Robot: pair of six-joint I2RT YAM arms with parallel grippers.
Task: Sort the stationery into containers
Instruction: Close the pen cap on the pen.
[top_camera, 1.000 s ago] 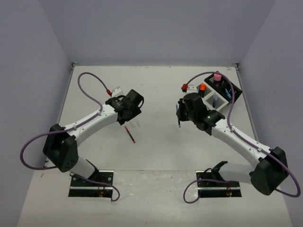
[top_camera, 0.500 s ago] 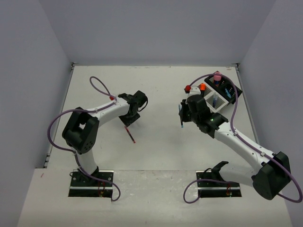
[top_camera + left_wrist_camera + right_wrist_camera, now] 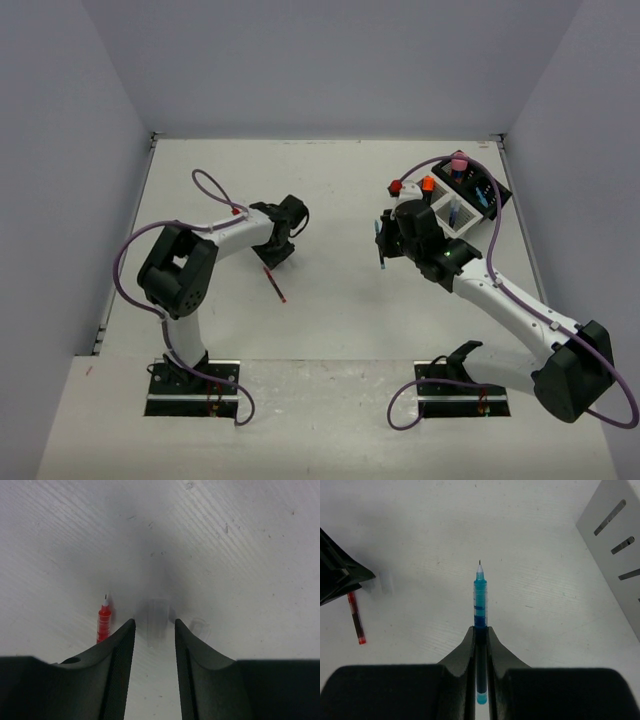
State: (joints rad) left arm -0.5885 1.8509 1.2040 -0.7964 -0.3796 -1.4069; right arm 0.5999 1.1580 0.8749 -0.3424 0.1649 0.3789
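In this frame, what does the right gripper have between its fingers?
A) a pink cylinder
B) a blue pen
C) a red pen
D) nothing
B: in the right wrist view the right gripper is shut on a blue pen whose tip points away, while the red pen lies loose on the table.
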